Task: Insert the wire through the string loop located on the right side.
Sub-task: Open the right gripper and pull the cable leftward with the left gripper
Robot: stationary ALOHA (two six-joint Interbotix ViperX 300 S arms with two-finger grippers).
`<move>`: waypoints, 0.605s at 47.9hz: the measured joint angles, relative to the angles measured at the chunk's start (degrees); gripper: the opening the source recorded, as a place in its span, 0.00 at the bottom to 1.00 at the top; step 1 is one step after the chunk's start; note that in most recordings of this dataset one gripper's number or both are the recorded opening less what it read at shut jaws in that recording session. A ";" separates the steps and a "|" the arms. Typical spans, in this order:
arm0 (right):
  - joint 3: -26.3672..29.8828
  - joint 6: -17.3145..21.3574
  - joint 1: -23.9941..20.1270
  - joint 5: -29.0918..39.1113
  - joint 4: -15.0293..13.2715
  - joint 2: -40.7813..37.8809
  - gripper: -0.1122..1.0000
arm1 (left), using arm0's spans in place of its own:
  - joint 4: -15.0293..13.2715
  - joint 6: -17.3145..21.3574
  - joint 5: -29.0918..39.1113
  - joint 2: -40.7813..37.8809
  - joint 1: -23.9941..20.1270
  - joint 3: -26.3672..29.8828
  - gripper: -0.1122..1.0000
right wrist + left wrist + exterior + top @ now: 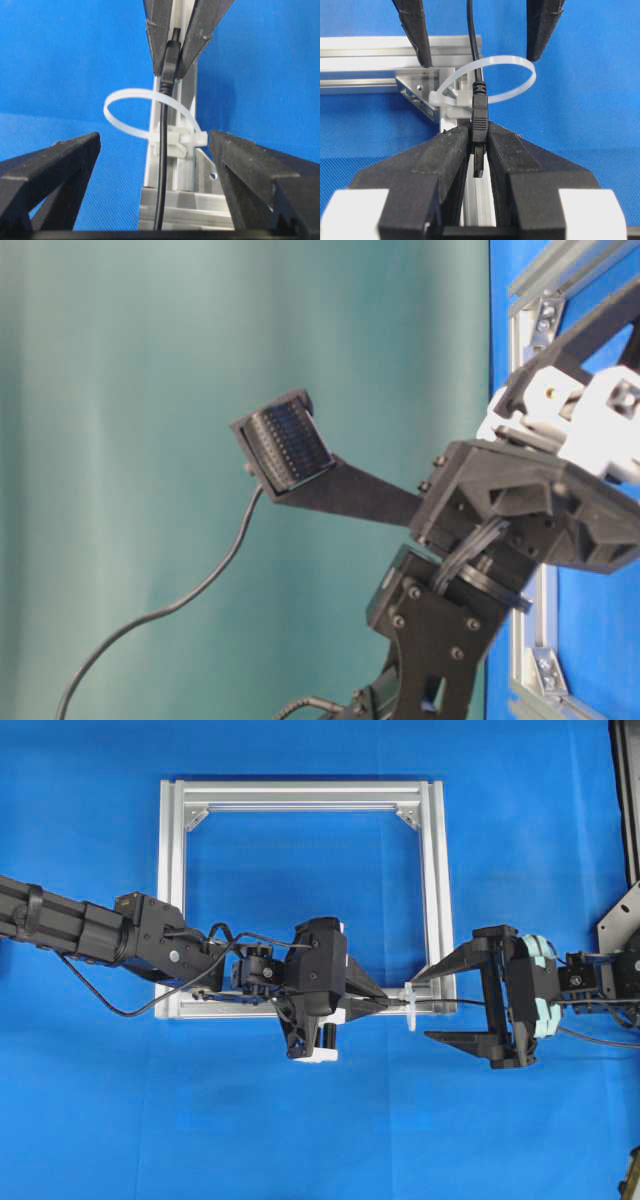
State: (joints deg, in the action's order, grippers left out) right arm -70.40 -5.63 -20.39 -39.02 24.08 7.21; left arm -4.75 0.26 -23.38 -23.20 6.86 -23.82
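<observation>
My left gripper (479, 134) is shut on the wire's small black plug (479, 117), whose metal tip points back between the fingers. From the plug the wire (161, 180) runs through the whitish string loop (520, 65) and on toward my right arm. The loop (410, 1005) is fixed at the silver frame's near right corner, just off the left fingertips. Beyond the loop, my right gripper (445, 1007) stands wide open, one finger on each side of the wire and touching neither wire nor loop (120, 97).
The square silver frame (300, 792) lies flat on the blue cloth, with triangular corner brackets (408, 817). Both arms meet at its near right corner. A metal bracket (620, 925) sits at the right edge of the cloth.
</observation>
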 measured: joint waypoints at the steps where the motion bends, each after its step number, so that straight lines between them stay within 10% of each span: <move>1: -0.09 0.00 0.00 0.00 0.00 0.09 0.95 | 0.00 0.00 -0.09 0.00 0.00 0.00 0.19; 29: 0.00 -0.26 0.00 0.09 0.09 0.00 0.95 | 0.09 0.18 -5.45 9.76 2.72 -15.21 0.19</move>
State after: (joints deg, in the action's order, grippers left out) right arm -70.40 -5.89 -20.39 -38.94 24.17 7.21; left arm -4.66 0.44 -28.83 -13.45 9.58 -39.02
